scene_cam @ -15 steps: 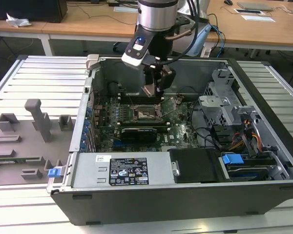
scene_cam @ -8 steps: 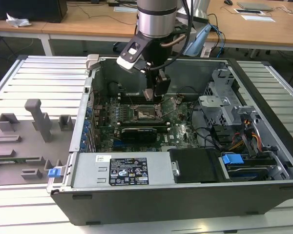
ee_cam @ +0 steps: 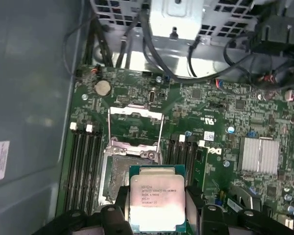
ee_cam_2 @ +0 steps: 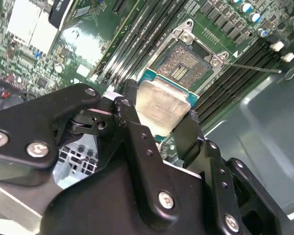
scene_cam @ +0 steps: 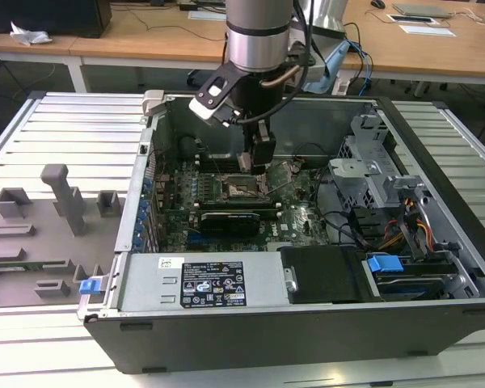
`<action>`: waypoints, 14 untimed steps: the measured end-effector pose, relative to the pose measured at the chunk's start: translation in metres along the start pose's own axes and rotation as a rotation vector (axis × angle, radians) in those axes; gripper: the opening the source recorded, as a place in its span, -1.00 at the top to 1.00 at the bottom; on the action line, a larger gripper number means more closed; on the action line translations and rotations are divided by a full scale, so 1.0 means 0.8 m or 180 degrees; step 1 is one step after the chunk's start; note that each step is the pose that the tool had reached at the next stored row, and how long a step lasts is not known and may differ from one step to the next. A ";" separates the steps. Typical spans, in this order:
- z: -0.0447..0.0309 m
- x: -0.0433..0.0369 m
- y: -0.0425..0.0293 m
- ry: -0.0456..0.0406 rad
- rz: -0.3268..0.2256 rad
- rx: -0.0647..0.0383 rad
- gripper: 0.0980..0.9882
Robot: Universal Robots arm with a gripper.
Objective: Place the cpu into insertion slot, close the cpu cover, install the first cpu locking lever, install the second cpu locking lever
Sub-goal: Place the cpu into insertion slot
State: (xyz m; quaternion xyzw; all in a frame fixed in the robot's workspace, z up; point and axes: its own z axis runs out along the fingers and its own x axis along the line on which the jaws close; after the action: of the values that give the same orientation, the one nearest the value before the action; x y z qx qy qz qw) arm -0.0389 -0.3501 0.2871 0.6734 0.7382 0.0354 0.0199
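Note:
The cpu, a silver-topped square chip on a green edge, is held between my gripper's two black fingers, which are shut on its opposite sides. It hangs just above the motherboard, beside and partly over the insertion slot, whose brownish pin field lies bare. In the second wrist view the cpu sits between the fingers, close to the slot. The cpu cover stands swung open beside the slot. In the exterior view the gripper hovers low over the slot.
The open computer case walls in the green motherboard. Long black memory slots flank the socket. A black card, a drive cage with cables and a thin lever rod lie close by. A grey fixture tray sits outside.

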 end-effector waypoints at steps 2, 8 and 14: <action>0.0047 0.000 -0.0004 -0.0008 0.0101 -0.0002 0.00; 0.0144 0.000 -0.0012 -0.0027 0.0330 -0.0006 0.00; 0.0165 0.000 -0.0014 -0.0026 0.0332 -0.0006 0.00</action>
State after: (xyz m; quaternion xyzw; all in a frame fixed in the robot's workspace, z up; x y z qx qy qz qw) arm -0.0390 -0.3500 0.2739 0.7110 0.7020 0.0343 0.0218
